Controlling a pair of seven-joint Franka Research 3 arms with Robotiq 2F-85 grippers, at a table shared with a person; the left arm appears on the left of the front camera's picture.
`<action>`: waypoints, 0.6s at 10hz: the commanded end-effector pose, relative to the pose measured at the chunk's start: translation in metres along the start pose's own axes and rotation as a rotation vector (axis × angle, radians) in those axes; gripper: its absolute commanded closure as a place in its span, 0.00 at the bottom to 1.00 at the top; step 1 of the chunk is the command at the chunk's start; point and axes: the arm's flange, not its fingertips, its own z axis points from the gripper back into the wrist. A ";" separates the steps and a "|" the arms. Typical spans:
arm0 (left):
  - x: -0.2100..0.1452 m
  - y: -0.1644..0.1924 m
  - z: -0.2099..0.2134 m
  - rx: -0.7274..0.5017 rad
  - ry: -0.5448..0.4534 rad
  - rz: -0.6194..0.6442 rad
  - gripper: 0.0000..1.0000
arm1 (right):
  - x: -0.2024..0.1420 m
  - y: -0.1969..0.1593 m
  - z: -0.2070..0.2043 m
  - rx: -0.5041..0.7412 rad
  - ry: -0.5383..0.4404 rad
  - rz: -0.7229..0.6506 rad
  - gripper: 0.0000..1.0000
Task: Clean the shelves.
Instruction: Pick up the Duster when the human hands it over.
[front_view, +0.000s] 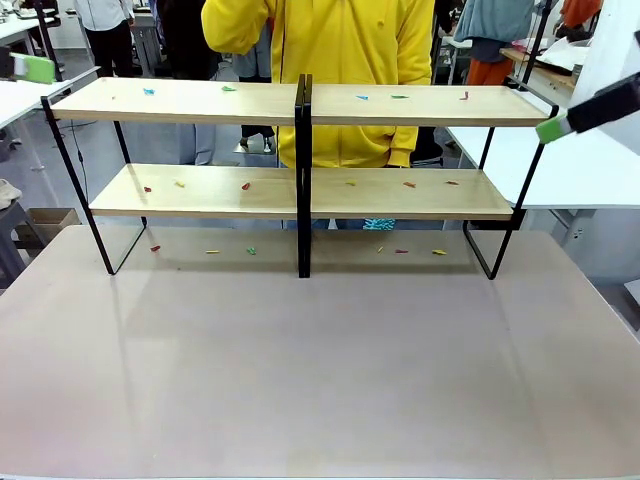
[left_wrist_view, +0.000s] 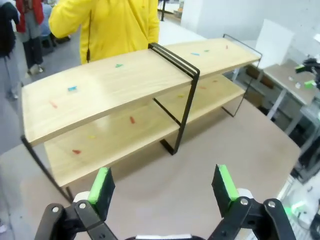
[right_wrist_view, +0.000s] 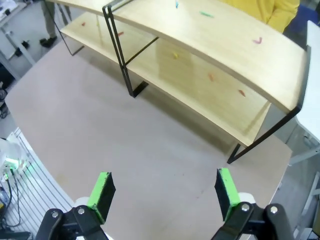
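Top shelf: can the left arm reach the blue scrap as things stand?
Probably yes. The left gripper hangs open in front of the shelves' left end, and the blue scrap lies on the top board with nothing above it.

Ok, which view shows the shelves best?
Front view: the shelves stand square-on, both boards visible end to end. The left wrist view shows them obliquely from one end; the right wrist view crops the top board.
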 end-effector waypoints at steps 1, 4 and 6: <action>-0.019 -0.003 -0.029 -0.073 -0.008 0.009 0.00 | 0.005 0.006 0.004 -0.045 0.009 -0.018 0.00; -0.016 0.003 -0.029 -0.113 -0.020 0.025 0.00 | 0.010 0.002 0.006 -0.088 -0.017 -0.029 0.00; -0.013 0.002 -0.038 -0.100 0.040 0.036 0.00 | 0.012 0.002 0.003 -0.092 -0.020 -0.033 0.00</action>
